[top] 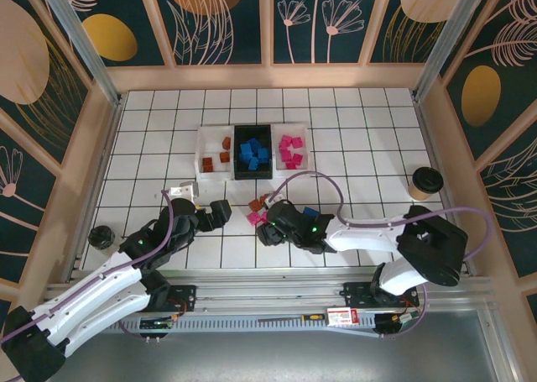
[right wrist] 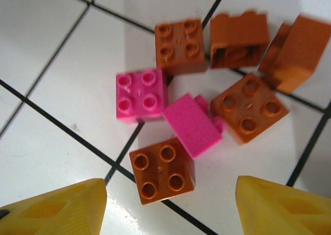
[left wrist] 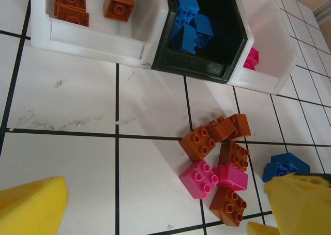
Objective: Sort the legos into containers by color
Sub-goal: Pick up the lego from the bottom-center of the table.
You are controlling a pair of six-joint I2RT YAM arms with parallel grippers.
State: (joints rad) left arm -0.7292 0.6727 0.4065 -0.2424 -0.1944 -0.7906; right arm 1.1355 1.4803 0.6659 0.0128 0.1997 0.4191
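Okay, I see my left gripper (top: 220,214) raised over the white tiles (top: 352,138), at the end of an arm that stretches out from the near left corner. Its yellow fingers (left wrist: 31,206) stand wide apart and hold nothing. My right arm bends at its base and reaches sideways to the left. The right gripper (top: 267,222) hangs just above a little pile of loose legos (right wrist: 170,111), pink and orange-brown. Its jaws are apart too, and the orange-brown brick (right wrist: 161,170) nearest them lies on the floor, not gripped. A blue brick (left wrist: 282,168) sits just beside the pile. Farther back, three trays touch in a row: the left white tray (top: 203,151) has orange-brown bricks, the black tray (top: 253,175) has blue ones, and the right white tray (top: 292,130) has pink ones.
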